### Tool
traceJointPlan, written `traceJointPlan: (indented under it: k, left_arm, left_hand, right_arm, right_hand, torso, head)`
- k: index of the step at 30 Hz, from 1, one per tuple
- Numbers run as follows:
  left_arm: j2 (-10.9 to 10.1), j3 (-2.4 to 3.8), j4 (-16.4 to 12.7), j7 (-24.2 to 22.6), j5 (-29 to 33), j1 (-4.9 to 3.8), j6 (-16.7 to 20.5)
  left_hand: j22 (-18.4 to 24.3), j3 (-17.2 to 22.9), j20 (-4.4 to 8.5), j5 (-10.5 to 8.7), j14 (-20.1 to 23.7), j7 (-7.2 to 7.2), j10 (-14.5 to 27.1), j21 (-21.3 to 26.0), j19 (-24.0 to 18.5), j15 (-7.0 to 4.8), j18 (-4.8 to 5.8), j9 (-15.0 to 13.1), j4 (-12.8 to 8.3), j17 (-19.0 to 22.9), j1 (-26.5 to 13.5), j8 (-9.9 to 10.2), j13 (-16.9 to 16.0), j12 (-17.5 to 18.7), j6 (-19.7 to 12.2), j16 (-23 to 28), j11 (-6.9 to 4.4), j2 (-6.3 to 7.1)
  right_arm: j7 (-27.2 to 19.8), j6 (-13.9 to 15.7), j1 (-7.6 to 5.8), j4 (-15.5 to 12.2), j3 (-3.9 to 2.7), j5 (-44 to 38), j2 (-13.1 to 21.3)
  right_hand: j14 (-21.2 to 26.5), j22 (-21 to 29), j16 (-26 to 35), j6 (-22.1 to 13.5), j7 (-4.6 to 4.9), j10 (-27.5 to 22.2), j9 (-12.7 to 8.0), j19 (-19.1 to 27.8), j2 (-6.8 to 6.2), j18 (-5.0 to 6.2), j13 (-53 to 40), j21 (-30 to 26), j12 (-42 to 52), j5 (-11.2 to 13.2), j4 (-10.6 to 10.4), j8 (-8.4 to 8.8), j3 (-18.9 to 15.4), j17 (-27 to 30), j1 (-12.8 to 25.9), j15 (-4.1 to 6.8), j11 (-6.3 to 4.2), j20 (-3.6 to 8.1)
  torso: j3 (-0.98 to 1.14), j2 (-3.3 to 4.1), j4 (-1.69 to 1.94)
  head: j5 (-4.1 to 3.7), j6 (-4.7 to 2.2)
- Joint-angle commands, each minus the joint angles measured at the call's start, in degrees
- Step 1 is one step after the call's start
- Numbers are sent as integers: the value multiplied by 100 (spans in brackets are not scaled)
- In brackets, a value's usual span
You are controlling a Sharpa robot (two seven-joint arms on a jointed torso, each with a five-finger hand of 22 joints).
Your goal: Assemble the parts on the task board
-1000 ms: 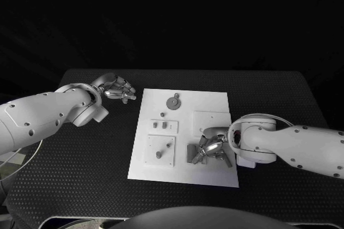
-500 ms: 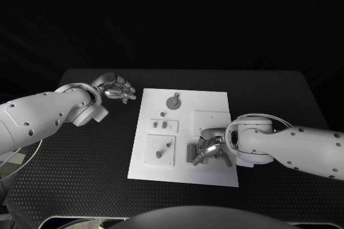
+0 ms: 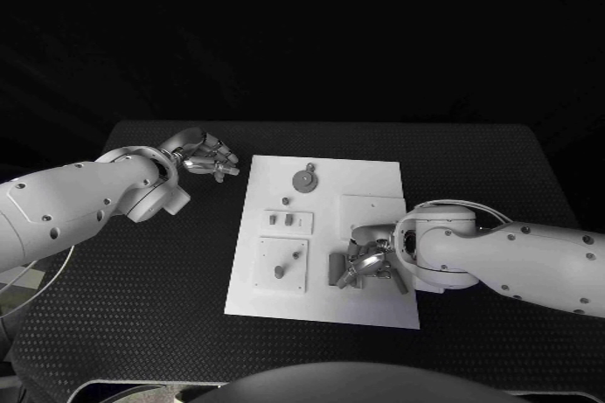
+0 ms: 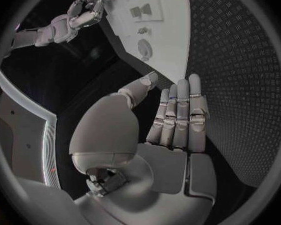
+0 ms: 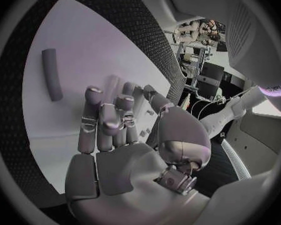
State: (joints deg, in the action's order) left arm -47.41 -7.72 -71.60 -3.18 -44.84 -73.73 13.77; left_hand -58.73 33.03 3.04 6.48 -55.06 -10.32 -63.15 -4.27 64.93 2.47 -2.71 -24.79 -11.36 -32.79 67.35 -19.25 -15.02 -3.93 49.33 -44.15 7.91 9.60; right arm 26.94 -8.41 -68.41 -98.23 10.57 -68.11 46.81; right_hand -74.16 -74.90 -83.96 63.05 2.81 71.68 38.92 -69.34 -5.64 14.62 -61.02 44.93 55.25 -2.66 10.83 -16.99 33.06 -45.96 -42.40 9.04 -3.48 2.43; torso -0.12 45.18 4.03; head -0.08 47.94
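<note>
I see the black table [image 3: 151, 316] spread under everything, and I place the rest by the white task board [image 3: 372, 180] lying at its middle.

My right arm [image 3: 530, 259] reaches in over the board's right edge, and my left arm [image 3: 76, 202] lies off the board's left side, over bare table.

My right hand [image 3: 370, 261] sits low over the board's near right part. Its fingers [image 5: 104, 120] are bent down toward the white surface; I cannot tell whether they grip anything, since the hand hides what lies under it. In the right wrist view a grey bar-shaped part [image 5: 52, 74] lies flat on the board, beyond the fingertips and apart from them.

My left hand [image 3: 202, 156] hovers just off the board's far left corner, touching nothing. In the left wrist view its fingers [image 4: 181, 115] are straight and side by side, the thumb apart, the palm bare: released, holding nothing.

On the board, a raised square plate [image 3: 284, 265] sits at the near left with two small grey pegs standing in it. A smaller plate [image 3: 288, 221] with small grey pieces lies just beyond it. A round grey disc part [image 3: 305, 180] rests near the board's far edge, between the left hand and the board's middle.
</note>
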Motion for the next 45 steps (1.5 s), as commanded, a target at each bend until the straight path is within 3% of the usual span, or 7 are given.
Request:
traceJointPlan:
  k: [1,5,18,26,32,41,45]
  left_arm:
    - [2,2,-12,-15,28,-7,-75]
    - [-2,1,-12,-7,28,-7,-81]
    - [6,1,1,-3,28,-7,-89]
    - [16,1,4,-8,27,-7,-87]
    - [17,0,10,-10,27,-7,-86]
    - [33,-1,26,3,27,-7,-87]
    - [31,-1,21,15,27,-7,-80]
  left_hand:
    - [-6,0,4,28,-38,9,14,21,51,11,-80,6,43,-9,28,-38,9,-1,-42,39,40,-20]
    - [-6,-1,4,28,-38,10,13,21,51,11,-80,6,44,-10,28,-38,9,-1,-42,40,40,-20]
    - [-7,1,5,29,-38,10,13,21,51,11,-81,7,44,-15,32,-40,11,-1,-42,43,40,-22]
    - [-7,-2,4,28,-39,10,12,20,51,11,-80,7,47,-17,28,-40,11,-2,-42,45,40,-21]
    - [-8,-8,3,26,-41,9,11,19,52,12,-79,8,58,-23,15,-41,12,-2,-41,48,40,-19]
    - [-9,-12,3,26,-43,10,9,19,53,12,-79,8,70,-28,3,-43,13,-3,-40,51,40,-21]
    - [-10,-15,4,26,-44,10,6,19,54,11,-79,10,92,-35,-15,-45,15,-3,-39,55,39,-26]
  right_arm:
    - [79,-99,29,37,22,-81,4]
    - [55,-200,29,35,22,-24,11]
    - [0,-93,26,-129,12,169,281]
    - [-54,196,-127,-144,-177,259,560]
    - [56,81,-300,-36,-229,261,822]
    - [314,-593,-368,4,-225,-327,984]
    - [366,-900,-368,-62,-191,-547,1096]
  right_hand:
    - [23,-106,-22,34,6,28,-17,-3,7,38,2,18,12,-13,-35,37,-5,-8,70,36,-3,-10]
    - [29,-109,-34,40,2,30,-19,5,64,38,0,20,12,-13,-99,48,-33,-11,193,40,-7,0]
    - [39,-105,-37,25,6,22,-19,11,-274,38,-3,26,5,-14,44,82,0,-4,157,43,-5,22]
    - [23,-103,-65,-76,38,74,-25,-23,-325,38,-55,40,99,-13,45,142,66,-11,109,20,24,42]
    - [19,-101,-76,-161,73,100,-31,-28,-354,38,-102,38,180,-13,46,189,89,-12,89,-13,60,45]
    - [21,-103,-86,-116,70,81,-5,-27,-238,38,-127,38,222,-13,-39,166,98,-12,170,-19,60,40]
    - [38,-104,-72,-130,75,52,-2,9,26,38,-118,24,212,-13,-154,180,47,-3,359,-23,65,21]
  torso:
    - [0,0,-2]
    - [3,0,-2]
    - [2,-3,-3]
    - [3,1,-6]
    - [2,-1,-6]
    - [9,2,-10]
    - [6,2,-10]
  head:
    - [0,-3]
    - [1,0]
    - [-27,-27]
    - [-56,-52]
    - [-85,-68]
    - [-120,-64]
    - [-132,-57]
